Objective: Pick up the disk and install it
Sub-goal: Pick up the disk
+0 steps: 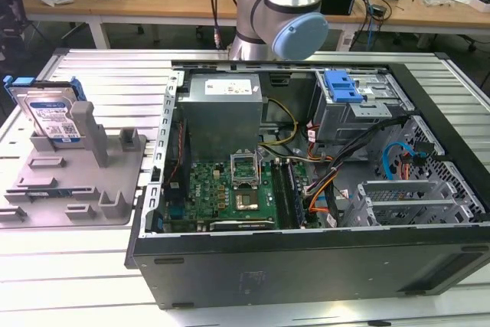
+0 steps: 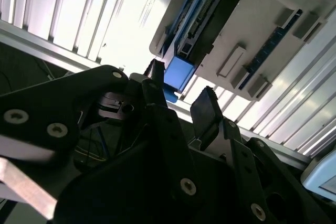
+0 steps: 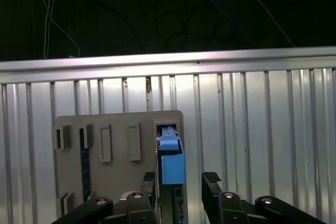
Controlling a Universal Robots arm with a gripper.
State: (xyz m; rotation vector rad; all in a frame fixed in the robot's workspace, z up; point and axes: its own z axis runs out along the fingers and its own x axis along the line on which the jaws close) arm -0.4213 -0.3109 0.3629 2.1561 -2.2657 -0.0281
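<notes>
Nothing done yet: disk (image 1: pixel 53 116) stands upright in fixture tray (image 1: pixel 46 189), ungrasped. Gripper (image 3: pixel 180 184) hovers above the tray, jaws wide open, empty. Pick and install both outstanding.

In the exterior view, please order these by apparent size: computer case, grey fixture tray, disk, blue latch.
Largest to smallest:
1. computer case
2. grey fixture tray
3. disk
4. blue latch

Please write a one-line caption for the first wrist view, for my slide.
Open gripper hovering over the disk, which stands on edge in the grey tray on the ribbed metal table.
</notes>
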